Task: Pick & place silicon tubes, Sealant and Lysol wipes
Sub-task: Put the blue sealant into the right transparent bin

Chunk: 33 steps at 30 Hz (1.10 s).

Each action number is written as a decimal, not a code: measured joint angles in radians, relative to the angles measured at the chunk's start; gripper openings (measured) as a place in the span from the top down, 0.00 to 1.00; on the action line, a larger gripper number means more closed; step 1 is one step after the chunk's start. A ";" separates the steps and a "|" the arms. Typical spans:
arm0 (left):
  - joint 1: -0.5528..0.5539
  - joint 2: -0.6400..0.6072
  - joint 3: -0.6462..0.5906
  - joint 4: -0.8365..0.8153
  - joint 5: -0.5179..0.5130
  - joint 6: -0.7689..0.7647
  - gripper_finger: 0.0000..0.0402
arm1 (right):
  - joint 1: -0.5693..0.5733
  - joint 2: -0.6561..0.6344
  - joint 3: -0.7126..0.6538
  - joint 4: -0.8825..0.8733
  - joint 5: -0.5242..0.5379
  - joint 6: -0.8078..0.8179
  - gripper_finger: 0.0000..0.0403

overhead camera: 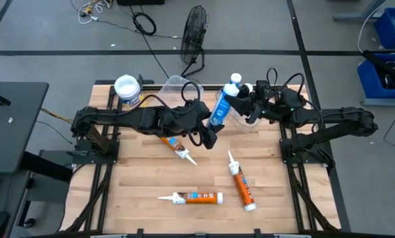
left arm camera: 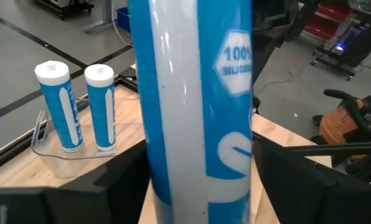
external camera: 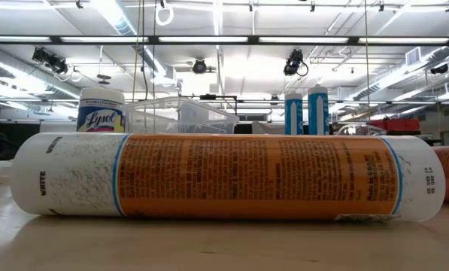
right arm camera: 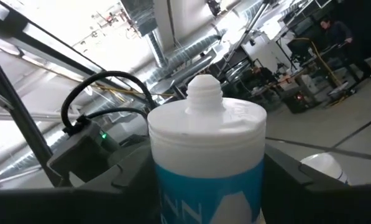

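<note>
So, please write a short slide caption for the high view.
Both grippers, left and right, meet at a blue-and-white silicone tube; three orange caulk tubes lie below.

Wooden table (overhead camera: pixel 137 192): three orange tubes (overhead camera: pixel 197 197) lying near left tool (overhead camera: pixel 209 139); Lysol wipes (overhead camera: pixel 128 90) and clear tray (overhead camera: pixel 174 84) beyond it.

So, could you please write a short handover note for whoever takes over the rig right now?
Right gripper: shut on the cap end of the blue and white silicone tube, held above the table's far side.
Left gripper: at the same tube's lower end; its grip is unclear.
Done: two matching blue tubes stand in the clear plastic holder.
Left: the held tube, three orange sealant tubes lying on the wooden table, and the yellow Lysol wipes canister at the far left corner.
</note>
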 joint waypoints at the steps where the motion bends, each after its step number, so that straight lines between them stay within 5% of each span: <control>1: 0.000 0.000 0.000 0.000 -0.001 -0.005 0.28 | 0.000 -0.003 0.000 -0.003 0.005 -0.012 0.47; 9: -0.001 0.000 0.000 0.000 -0.011 -0.012 0.27 | 0.001 -0.081 0.000 -0.107 0.111 -0.126 0.47; 22: 0.006 -0.026 0.002 -0.032 -0.049 0.036 0.26 | 0.012 -0.367 0.000 -0.398 0.505 -0.361 0.47; 33: 0.006 -0.029 0.002 -0.055 -0.064 0.038 0.26 | 0.105 -0.471 0.000 -0.783 0.795 -0.336 0.47</control>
